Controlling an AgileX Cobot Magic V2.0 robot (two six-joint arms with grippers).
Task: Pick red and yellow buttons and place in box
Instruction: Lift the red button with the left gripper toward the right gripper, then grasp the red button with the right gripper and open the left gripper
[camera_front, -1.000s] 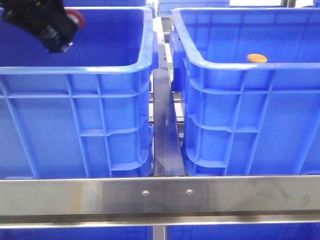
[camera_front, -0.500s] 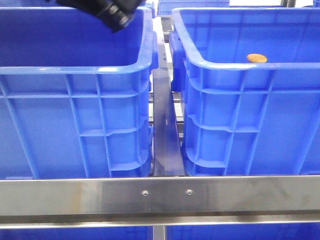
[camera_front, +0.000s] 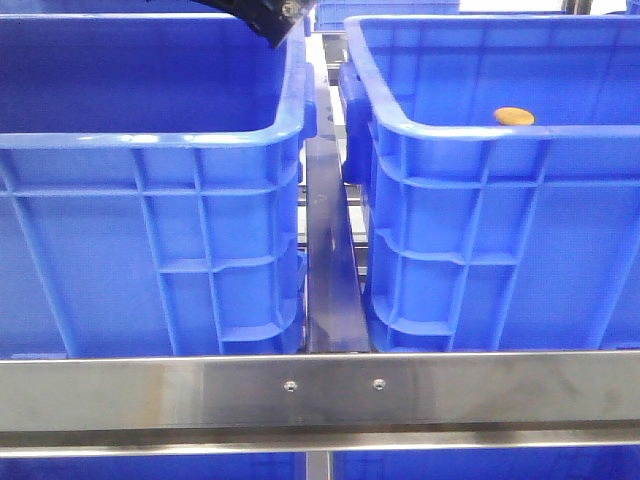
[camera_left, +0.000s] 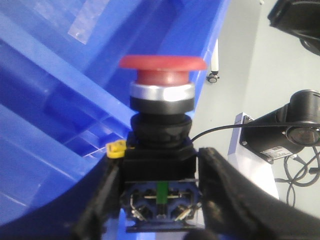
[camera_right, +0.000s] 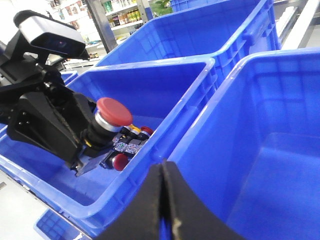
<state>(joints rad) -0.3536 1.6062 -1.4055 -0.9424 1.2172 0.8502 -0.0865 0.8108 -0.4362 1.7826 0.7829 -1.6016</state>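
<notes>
My left gripper (camera_left: 160, 200) is shut on the black body of a red button (camera_left: 162, 62), a mushroom-cap push switch with a silver ring and a blue contact block. In the front view only the gripper's dark tip (camera_front: 268, 18) shows, at the top over the left blue crate (camera_front: 150, 140) near its right wall. The right wrist view shows the held red button (camera_right: 114, 111) above that crate. The yellow button (camera_front: 514, 116) lies inside the right blue box (camera_front: 480, 135). My right gripper (camera_right: 162, 200) is shut and empty over the two crates' adjoining rims.
More switches, one with a red cap (camera_right: 120, 161), lie on the left crate's floor. A steel rail (camera_front: 320, 390) crosses in front of both crates, and a narrow gap (camera_front: 328, 260) separates them. More blue crates (camera_right: 210, 25) stand behind.
My left gripper has moved right and up across the left crate, from its far left to near its right wall. The red cap has left the front view. The yellow button has not moved.
</notes>
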